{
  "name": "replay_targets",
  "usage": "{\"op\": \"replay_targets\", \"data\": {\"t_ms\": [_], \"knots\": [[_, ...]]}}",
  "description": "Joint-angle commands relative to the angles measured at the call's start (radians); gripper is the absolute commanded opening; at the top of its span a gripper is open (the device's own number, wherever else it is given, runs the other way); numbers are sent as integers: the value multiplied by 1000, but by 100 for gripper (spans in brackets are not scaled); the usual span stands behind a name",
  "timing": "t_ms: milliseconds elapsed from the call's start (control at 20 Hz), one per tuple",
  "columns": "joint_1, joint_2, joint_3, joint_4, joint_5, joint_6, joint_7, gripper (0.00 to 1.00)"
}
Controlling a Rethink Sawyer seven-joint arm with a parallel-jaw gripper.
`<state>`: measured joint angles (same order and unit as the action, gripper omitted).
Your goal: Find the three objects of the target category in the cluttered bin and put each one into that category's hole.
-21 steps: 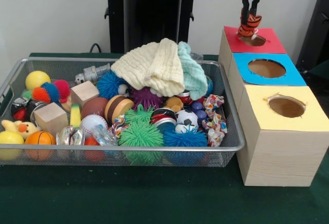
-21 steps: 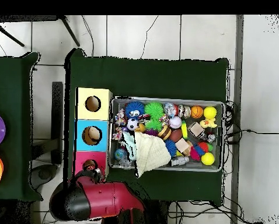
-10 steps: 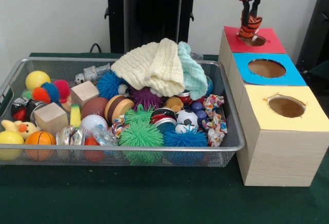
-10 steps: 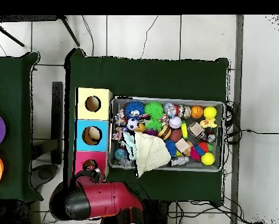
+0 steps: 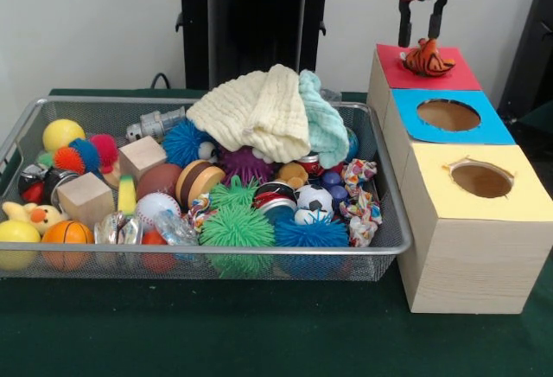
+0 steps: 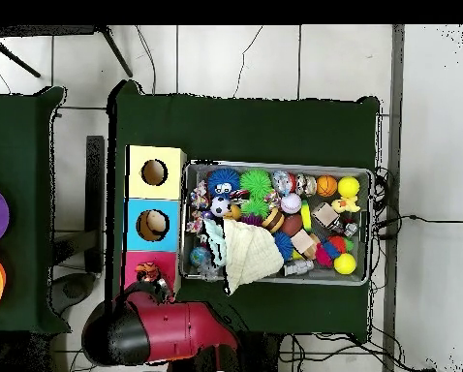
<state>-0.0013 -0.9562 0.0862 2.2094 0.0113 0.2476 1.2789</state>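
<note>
Gripper (image 5: 421,33) hangs above the red box top w/ its 2 black fingers spread apart, nothing between them. Just below it the tiger toy (image 5: 426,57), orange w/ black stripes, lies on the red panel (image 5: 449,73) over the spot where that hole sits, covering it; long axis runs roughly left-right in the front view, lying flat rather than upright; which end is the head can't be told. In the overhead view the tiger toy (image 6: 146,270) shows as an orange spot on the red section next to the arm (image 6: 158,332). Box row has 3 coloured tops: red, blue (image 5: 449,116), yellow (image 5: 480,179); the blue and yellow holes are open. Wire bin (image 5: 216,260) beside the boxes is packed: 2 wooden cubes (image 5: 85,197), 2 green spiky balls (image 5: 236,226), 2 blue spiky balls (image 5: 311,233), 1 basketball (image 5: 66,233), 2 cloths on top, cream (image 5: 255,113) and mint (image 5: 327,128).
</note>
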Motion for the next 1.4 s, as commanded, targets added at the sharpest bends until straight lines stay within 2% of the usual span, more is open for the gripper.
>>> {"op": "replay_targets", "data": {"t_ms": [50,350,600,1050,1100,1400], "knots": [[-11,26,28,35,55,-88,276,100],[-9,15,25,34,56,-98,279,100],[2,-14,6,18,61,-44,266,100],[14,1,-3,7,66,-32,256,100],[16,1,-6,7,67,-29,255,0],[28,6,-22,-5,66,-10,252,0]]}}
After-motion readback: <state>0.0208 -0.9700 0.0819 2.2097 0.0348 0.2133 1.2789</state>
